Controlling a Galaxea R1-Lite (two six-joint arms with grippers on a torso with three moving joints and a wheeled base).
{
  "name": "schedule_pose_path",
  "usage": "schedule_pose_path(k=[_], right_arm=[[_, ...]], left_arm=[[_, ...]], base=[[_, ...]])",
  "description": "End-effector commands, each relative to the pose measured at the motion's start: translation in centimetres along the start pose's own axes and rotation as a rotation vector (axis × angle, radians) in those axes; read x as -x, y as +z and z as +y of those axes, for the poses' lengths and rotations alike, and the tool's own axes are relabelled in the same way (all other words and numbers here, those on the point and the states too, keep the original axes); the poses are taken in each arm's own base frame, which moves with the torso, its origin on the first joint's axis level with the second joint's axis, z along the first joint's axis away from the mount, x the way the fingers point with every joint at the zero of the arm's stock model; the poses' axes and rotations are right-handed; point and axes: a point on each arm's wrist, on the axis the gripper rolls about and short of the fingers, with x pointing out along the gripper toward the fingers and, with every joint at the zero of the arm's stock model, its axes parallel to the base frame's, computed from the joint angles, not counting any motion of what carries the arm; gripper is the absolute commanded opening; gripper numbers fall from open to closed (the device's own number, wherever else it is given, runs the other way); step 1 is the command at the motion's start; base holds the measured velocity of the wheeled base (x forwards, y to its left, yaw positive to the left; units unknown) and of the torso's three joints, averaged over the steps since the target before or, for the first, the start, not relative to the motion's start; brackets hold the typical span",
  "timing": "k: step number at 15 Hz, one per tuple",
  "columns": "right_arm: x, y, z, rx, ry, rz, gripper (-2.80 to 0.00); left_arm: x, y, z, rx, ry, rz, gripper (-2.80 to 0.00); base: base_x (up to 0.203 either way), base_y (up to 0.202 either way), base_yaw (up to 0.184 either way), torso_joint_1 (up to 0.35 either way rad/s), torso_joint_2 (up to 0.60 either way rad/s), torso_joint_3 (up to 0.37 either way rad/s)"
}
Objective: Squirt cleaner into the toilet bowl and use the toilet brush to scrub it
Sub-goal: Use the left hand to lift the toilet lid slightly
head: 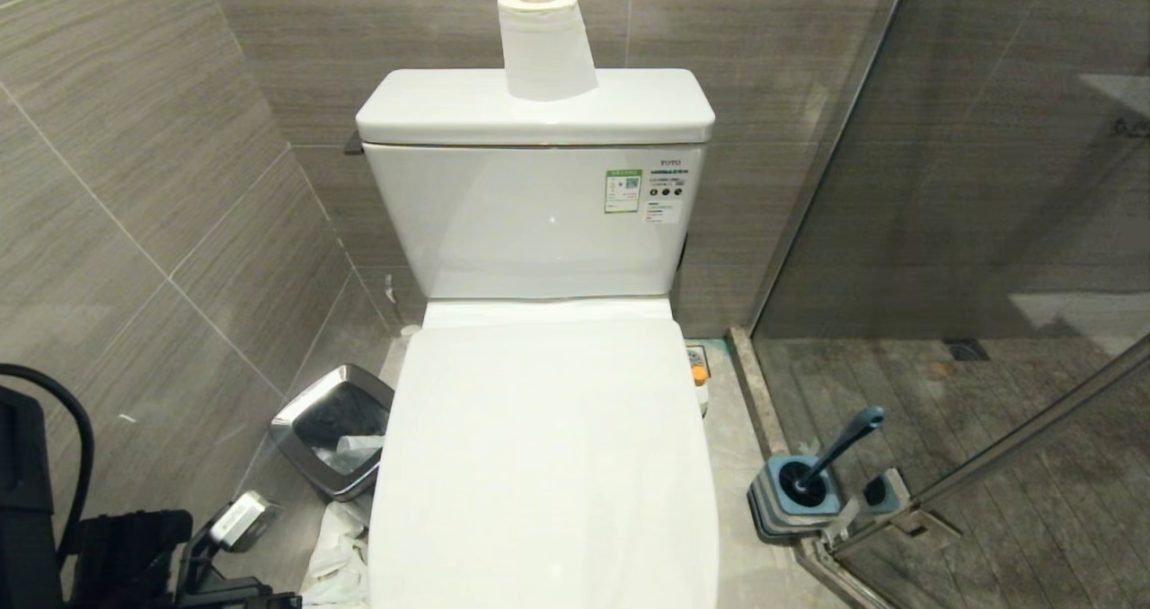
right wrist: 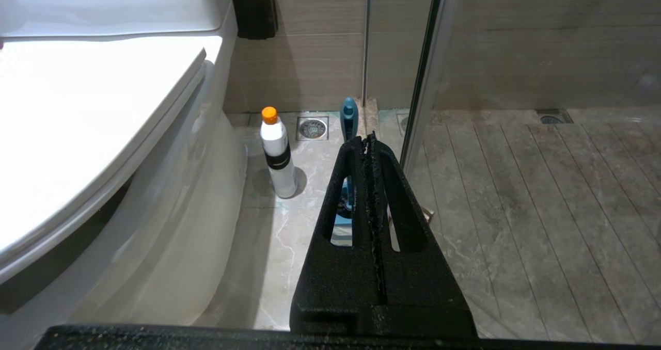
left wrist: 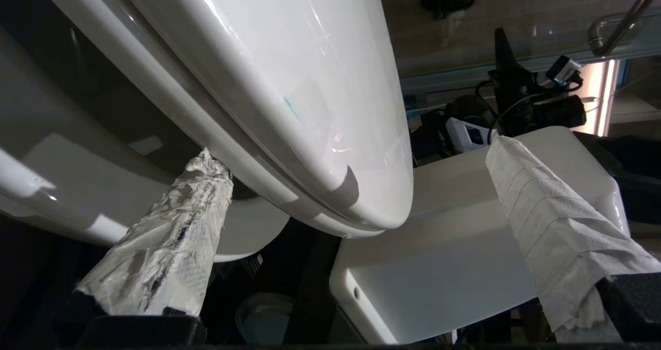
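Task is barely started. The white plastic lid [head: 539, 447] of the large white glossy ceramic toilet bowl [right wrist: 170, 247] lies flat and closed, so no cleaner is in and no scrubbing is done.

The cleaner, a small white plastic bottle with orange cap and dark label band [right wrist: 277, 154], stands upright on the grey stone floor [right wrist: 289, 236] just beside the bowl's right flank, untouched. The toilet brush, a slim blue-grey plastic shaft with curved end [head: 840, 452], sits tilted in its square blue-and-grey base [head: 791, 501] by the glass shower door [head: 988, 232], also untouched.

The left pincer [left wrist: 361, 185] is spread wide with nothing in it. Its paper-wrapped fingers [left wrist: 170, 236] straddle the front edge of the lid from below; one fingertip looks to be touching the underside of the seat edge. My read: lifting the lid is the step in hand. The right pincer [right wrist: 367, 143] is fully closed, empty, held up nearly level, well short of the brush.

Left to do: raise lid, squirt, scrub.

Hidden: bowl interior is fully covered. The brush's bristle head is sunk in the base. In the head view only the bottle's orange cap peeks past the lid, and the left arm is just a dark shape at the lower corner. A small square steel bin [head: 332, 429] with paper sits on the bowl's left.
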Motion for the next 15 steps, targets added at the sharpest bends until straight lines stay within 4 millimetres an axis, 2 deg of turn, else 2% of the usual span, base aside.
schedule_pose_path(k=[1, 8, 15], right_arm=[[-0.1, -0.7, 0.0, 0.000, -0.002, 0.024, -2.80], [-0.1, -0.7, 0.0, 0.000, -0.002, 0.024, -2.80], [-0.1, -0.7, 0.0, 0.000, -0.002, 0.024, -2.80]], left_arm=[[-0.1, 0.1, -0.4, -0.016, -0.019, 0.008, 0.00], [-0.5, 0.8, -0.9, -0.017, -0.073, 0.028, 0.00], [-0.6, 2.9, -0.7, 0.031, 0.059, -0.017, 0.00]], base=[[0.000, 0.000, 0.000, 0.000, 0.00, 0.000], [0.000, 0.000, 0.000, 0.000, 0.00, 0.000], [0.000, 0.000, 0.000, 0.000, 0.00, 0.000]])
